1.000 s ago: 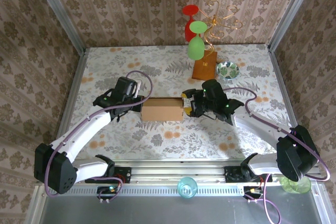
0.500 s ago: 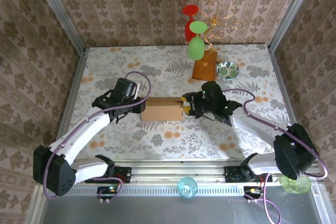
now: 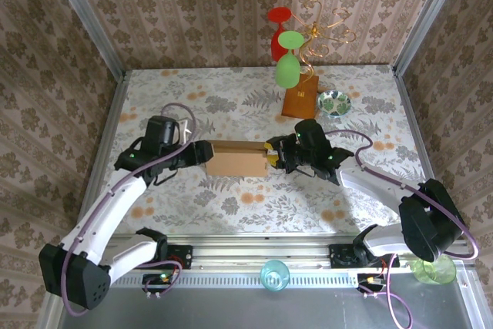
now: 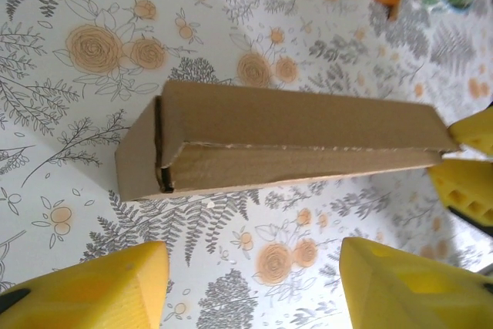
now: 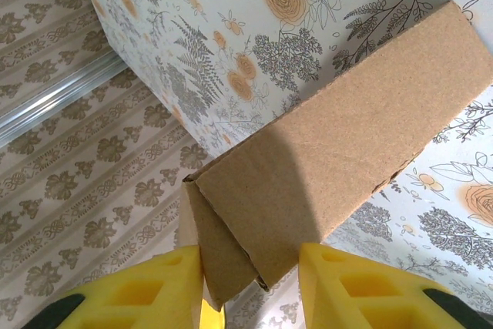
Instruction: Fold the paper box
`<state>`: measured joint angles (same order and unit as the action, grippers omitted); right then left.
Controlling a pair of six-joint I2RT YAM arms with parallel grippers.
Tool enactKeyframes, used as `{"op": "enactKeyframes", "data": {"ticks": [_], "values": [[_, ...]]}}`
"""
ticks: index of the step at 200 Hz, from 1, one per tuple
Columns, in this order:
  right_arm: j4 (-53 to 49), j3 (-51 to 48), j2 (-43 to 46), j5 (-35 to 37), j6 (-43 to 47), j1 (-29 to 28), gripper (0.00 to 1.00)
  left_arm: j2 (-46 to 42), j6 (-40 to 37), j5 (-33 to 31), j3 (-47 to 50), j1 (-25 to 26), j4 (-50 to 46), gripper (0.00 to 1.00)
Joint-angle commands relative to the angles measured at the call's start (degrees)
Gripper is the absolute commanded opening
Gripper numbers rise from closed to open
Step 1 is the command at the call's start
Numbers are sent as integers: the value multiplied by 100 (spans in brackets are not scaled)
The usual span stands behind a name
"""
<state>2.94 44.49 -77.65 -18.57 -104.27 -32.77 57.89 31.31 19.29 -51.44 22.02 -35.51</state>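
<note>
The right pincer point(image 5: 250, 260) is pinching the end of the paper box point(image 5: 347, 144) between its fingers, the left pincer point(image 4: 250, 271) is gaping empty just short of it, and squeezing gently is looking wisest.

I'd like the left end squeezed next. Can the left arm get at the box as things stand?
Probably yes. The left gripper stands open just short of the left end of the box, with nothing between them. The right gripper clamps the far end, so the box should not slide away.
</note>
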Motion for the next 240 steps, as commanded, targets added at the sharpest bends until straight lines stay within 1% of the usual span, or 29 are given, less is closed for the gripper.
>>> {"op": "enactKeyframes", "data": {"ticks": [1,16,23,31,52,74,97,108,127,162,195,240], "values": [[-504,-118,-172,-24,124,-33,37,-120,479,462,-110,-322,-158,61],[-530,-116,-172,-33,145,-32,36,-30,623,567,-190,-557,-184,62],[-546,-116,-176,-37,152,-36,36,34,669,603,-210,-615,-116,66],[-557,-125,-172,-33,159,-36,36,134,692,620,-237,-646,-73,66],[-549,-112,-172,-34,163,-34,36,466,755,610,-310,-670,-22,66],[-549,-117,-172,-42,181,-36,36,655,899,644,-182,-694,383,64],[-557,-142,-173,-33,170,-36,36,832,953,734,-22,-729,624,57],[-551,-142,-172,-34,179,-36,36,854,955,734,78,-737,615,55],[-549,-153,-163,-35,192,-36,36,732,976,646,337,-767,640,51],[-617,-183,-145,-41,253,-37,36,741,1113,854,820,-801,1078,41],[-712,-235,-163,-59,404,-27,34,647,1176,813,1120,-805,1239,32],[-1095,-265,-154,-145,776,-1,28,619,1215,857,1240,-809,1283,28]]}}
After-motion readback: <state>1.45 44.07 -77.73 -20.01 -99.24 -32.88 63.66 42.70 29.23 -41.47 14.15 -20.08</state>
